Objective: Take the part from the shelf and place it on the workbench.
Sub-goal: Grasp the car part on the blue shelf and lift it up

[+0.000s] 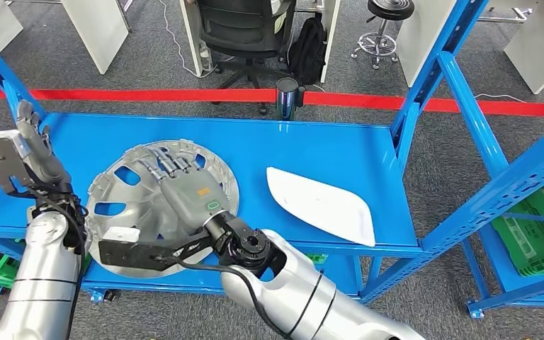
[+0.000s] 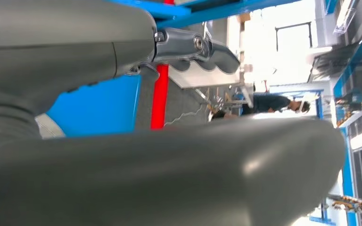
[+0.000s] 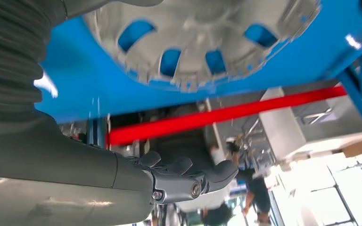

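Head view: right hand (image 1: 191, 195) hovering above the part (image 1: 134, 195), fingers straight and spread over its centre, gripping nothing. Left hand (image 1: 39, 152) raised just beside the part's rim, fingers extended, apart, empty. Part: silver ribbed disc with cut-out windows, lying flat on the blue shelf (image 1: 312, 145), near its front edge. Judged stiff, thin, fairly light, slippery on painted steel; best taken at the rim or through a window, probably with 2 hands. White panel (image 1: 322, 205) well apart, not obstructing. Upright post (image 1: 425, 81) limiting the exit sideways.
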